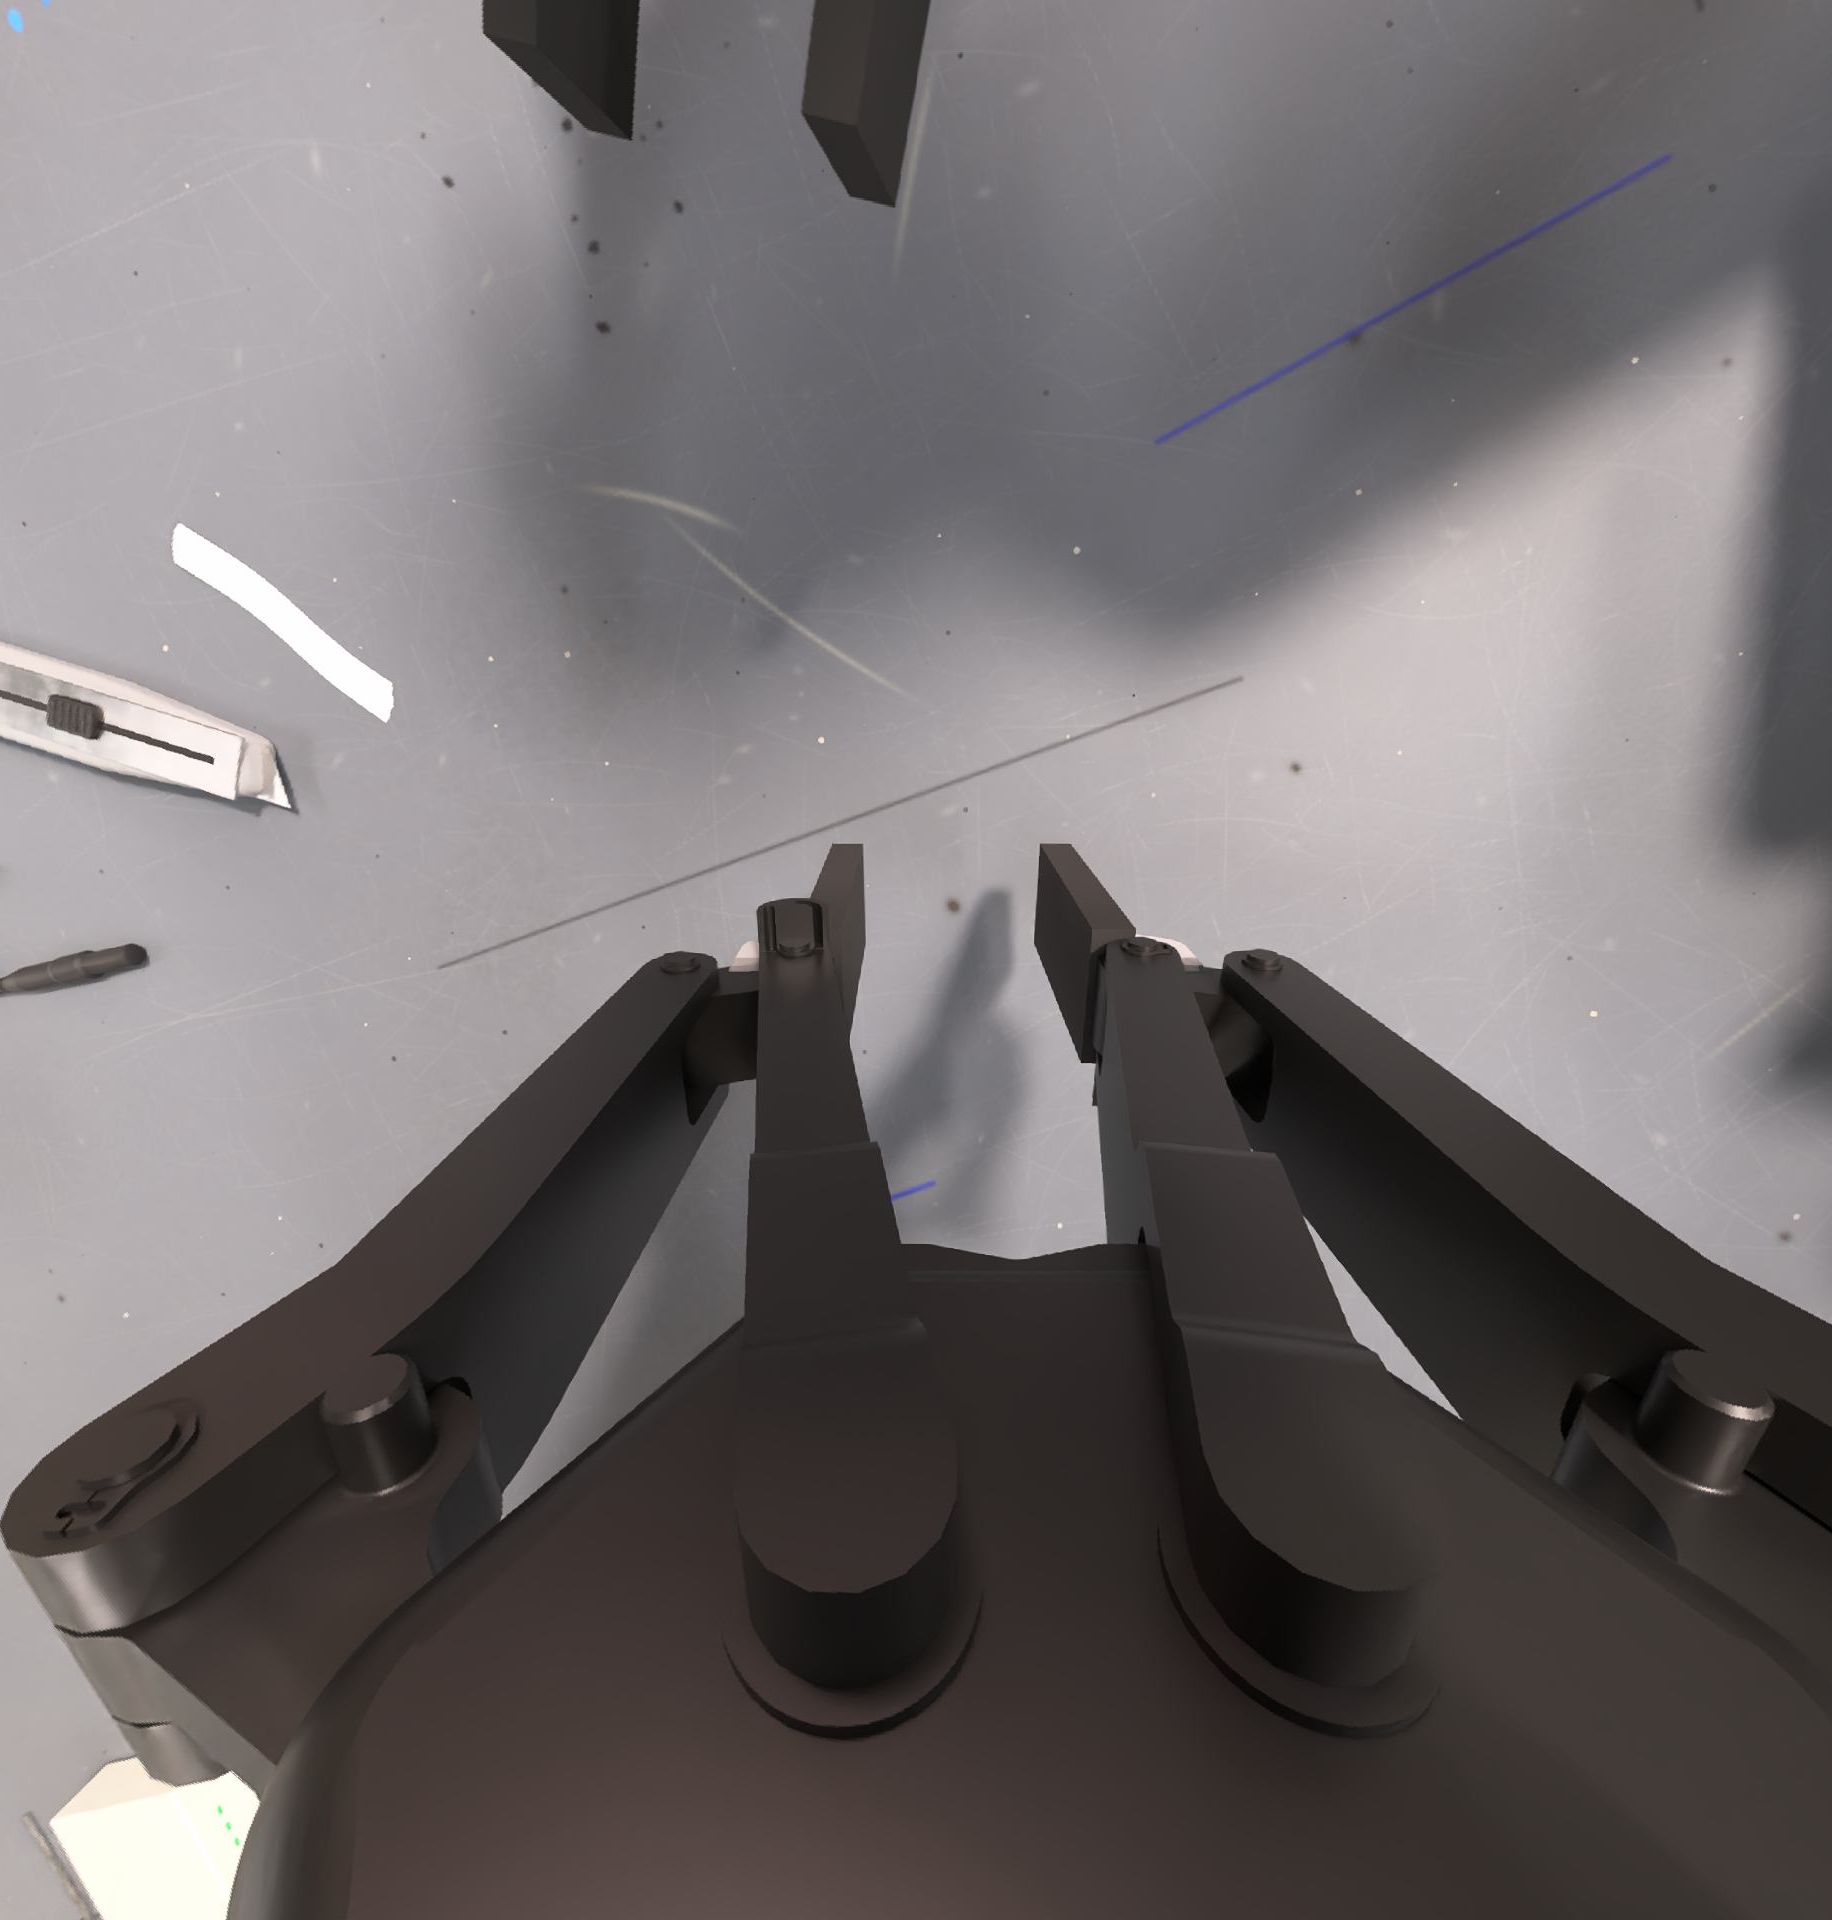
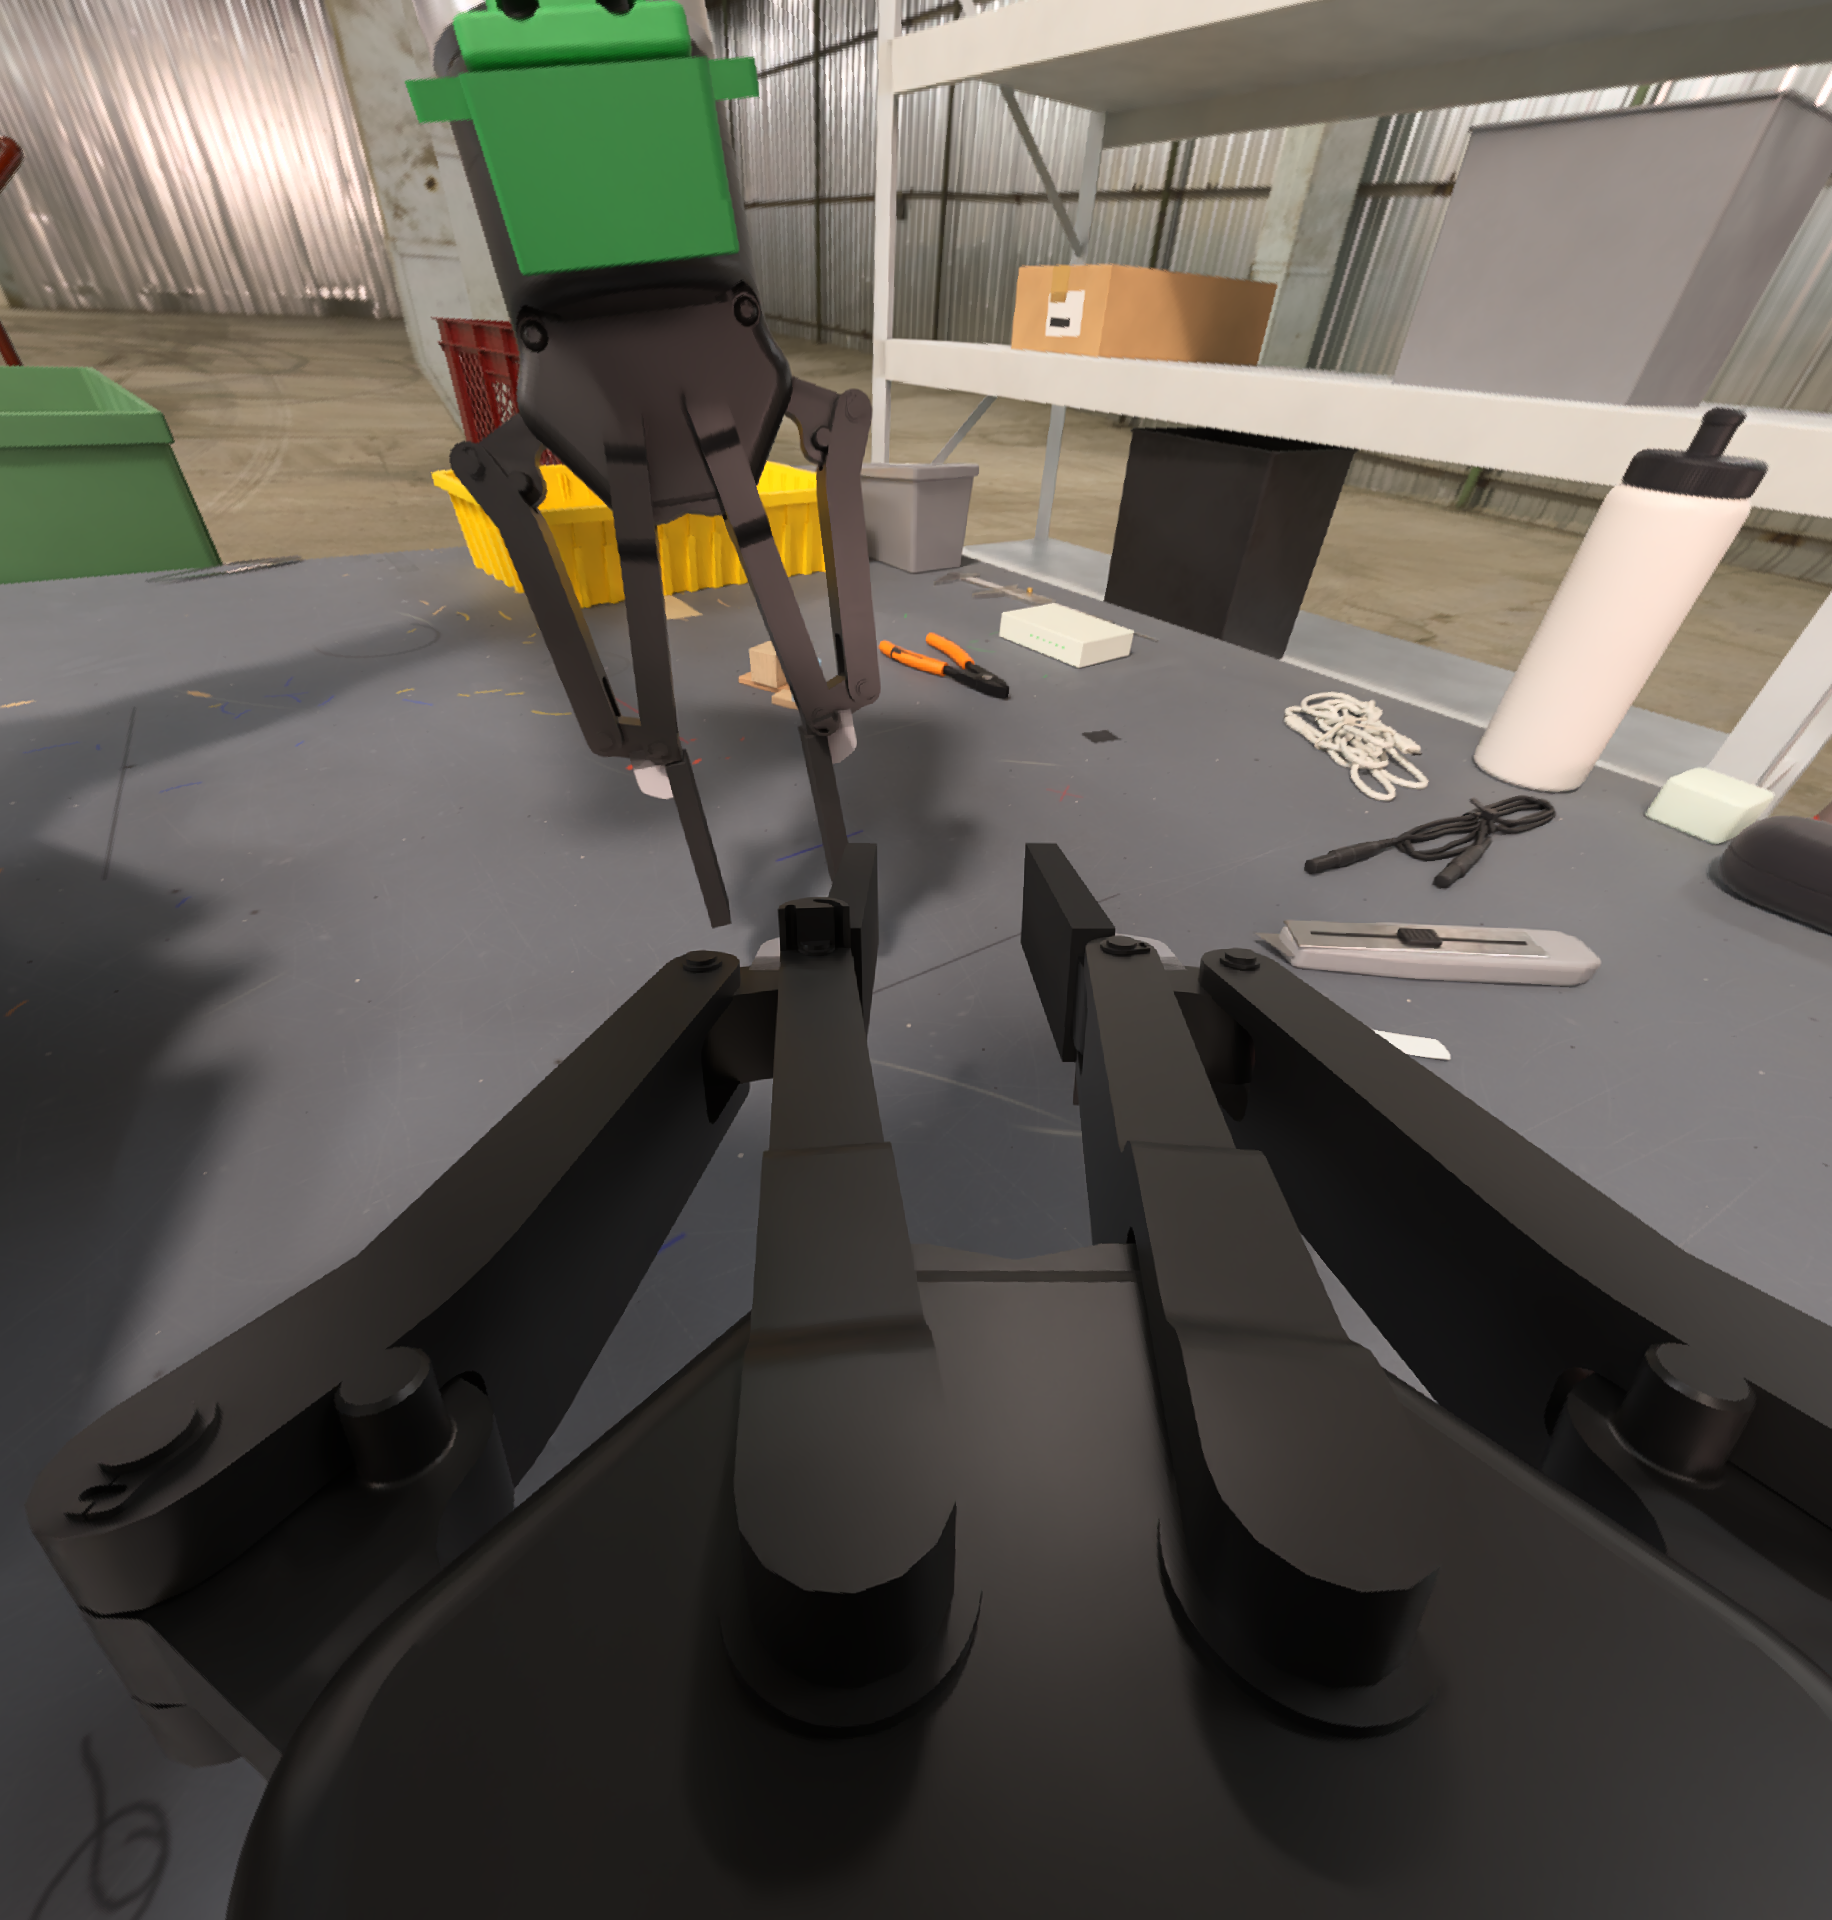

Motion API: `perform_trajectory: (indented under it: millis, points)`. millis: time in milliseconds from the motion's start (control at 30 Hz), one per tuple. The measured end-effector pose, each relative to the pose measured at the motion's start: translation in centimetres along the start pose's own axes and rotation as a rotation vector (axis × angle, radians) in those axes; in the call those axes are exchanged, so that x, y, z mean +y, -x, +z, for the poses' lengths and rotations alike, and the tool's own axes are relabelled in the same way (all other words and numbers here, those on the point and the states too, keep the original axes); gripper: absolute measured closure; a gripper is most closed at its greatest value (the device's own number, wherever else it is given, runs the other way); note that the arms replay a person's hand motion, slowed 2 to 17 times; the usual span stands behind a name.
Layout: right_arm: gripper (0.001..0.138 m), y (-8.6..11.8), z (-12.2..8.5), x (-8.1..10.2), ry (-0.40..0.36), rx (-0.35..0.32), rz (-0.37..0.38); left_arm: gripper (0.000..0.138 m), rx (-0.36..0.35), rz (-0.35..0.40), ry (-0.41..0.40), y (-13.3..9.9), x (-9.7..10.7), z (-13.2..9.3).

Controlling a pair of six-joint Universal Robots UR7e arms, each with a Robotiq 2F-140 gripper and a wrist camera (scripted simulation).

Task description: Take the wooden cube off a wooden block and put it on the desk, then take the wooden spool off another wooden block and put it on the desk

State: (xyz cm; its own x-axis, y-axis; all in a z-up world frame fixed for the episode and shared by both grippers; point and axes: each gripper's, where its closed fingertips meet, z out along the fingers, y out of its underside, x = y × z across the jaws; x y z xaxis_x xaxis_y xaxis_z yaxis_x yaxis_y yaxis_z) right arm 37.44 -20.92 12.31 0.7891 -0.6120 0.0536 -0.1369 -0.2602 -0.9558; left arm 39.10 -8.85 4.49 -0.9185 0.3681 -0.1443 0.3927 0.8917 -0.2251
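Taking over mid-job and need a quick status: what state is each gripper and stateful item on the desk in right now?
Left gripper: open, empty, above bare desk.
Right gripper: open, empty.
Utility knife: lying flat; blade tip showing.
White bottle: upright, capped.
Orange pliers: lying flat; jaws too small to tell.
Black cable: loosely coiled.
White rope: bundled.
Wooden pieces: on the desk, partly hidden behind the left gripper.

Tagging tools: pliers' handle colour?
Orange handles, dark jaws, on the pliers; best seen in the right wrist view.

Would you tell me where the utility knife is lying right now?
The utility knife lies flat on the desk, right of the right gripper, near the black cable.
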Motion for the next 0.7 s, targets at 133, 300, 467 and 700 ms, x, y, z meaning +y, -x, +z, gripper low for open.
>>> perform_trajectory:
  millis: [133,300,467,700]
  points:
    - [0.098,0.4,0.0,0.8,0.045,-0.028,0.004,0.094,-0.001,0.001,0.002,0.0,0.0,0.2]
    - [0.096,1.0,0.1,1.4,0.100,-0.059,-0.011,0.094,0.001,0.002,0.006,0.0,0.1,0.5]
    - [0.094,1.6,0.3,2.0,0.145,-0.084,-0.030,0.094,0.005,0.002,0.007,-0.1,0.1,0.7]
    - [0.091,2.1,0.4,2.7,0.193,-0.103,-0.051,0.094,0.005,-0.001,0.007,-0.1,0.2,1.0]
